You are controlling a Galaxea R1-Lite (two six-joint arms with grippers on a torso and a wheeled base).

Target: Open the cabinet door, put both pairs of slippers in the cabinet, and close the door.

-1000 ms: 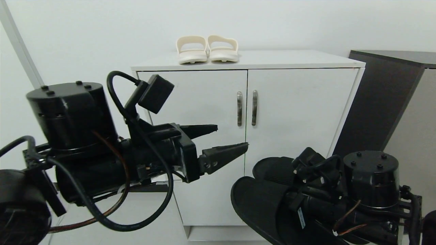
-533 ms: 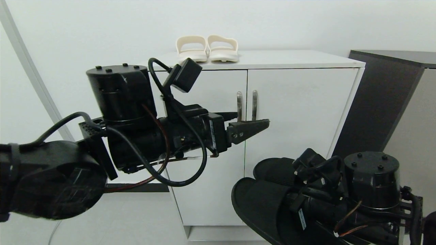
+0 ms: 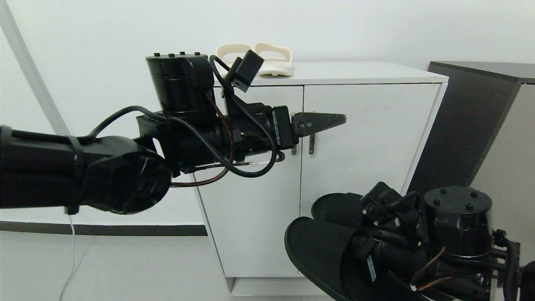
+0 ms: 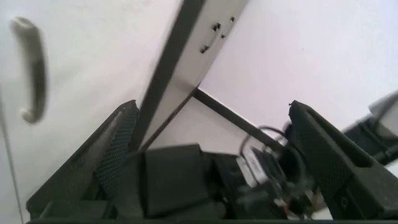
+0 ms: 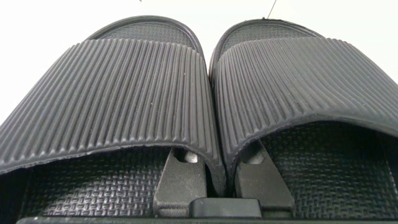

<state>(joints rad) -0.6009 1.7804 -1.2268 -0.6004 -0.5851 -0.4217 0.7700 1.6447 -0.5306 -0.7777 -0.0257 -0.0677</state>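
Note:
The white cabinet (image 3: 368, 138) has both doors shut, with two metal handles (image 3: 312, 144) at the centre seam. My left gripper (image 3: 330, 121) is open at handle height, its near finger (image 3: 322, 120) crossing in front of the handles' upper ends. In the left wrist view the left gripper (image 4: 214, 109) shows wide-spread fingers (image 4: 93, 168), with one handle (image 4: 31, 68) off to the side. A cream pair of slippers (image 3: 273, 58) rests on the cabinet top, partly hidden by the arm. Low at the right, my right gripper (image 5: 221, 186) is shut on the straps of the black slippers (image 3: 322, 246) (image 5: 137, 93).
A dark grey unit (image 3: 472, 125) stands right of the cabinet, touching its side. A white wall with a black skirting strip (image 3: 104, 230) runs behind on the left, and a slanted pale rail (image 3: 25, 62) leans there. Open floor lies left of the cabinet.
My left arm has risen and swung right, from below the handles up to handle height in front of the door seam. The right gripper with the black slippers has stayed put.

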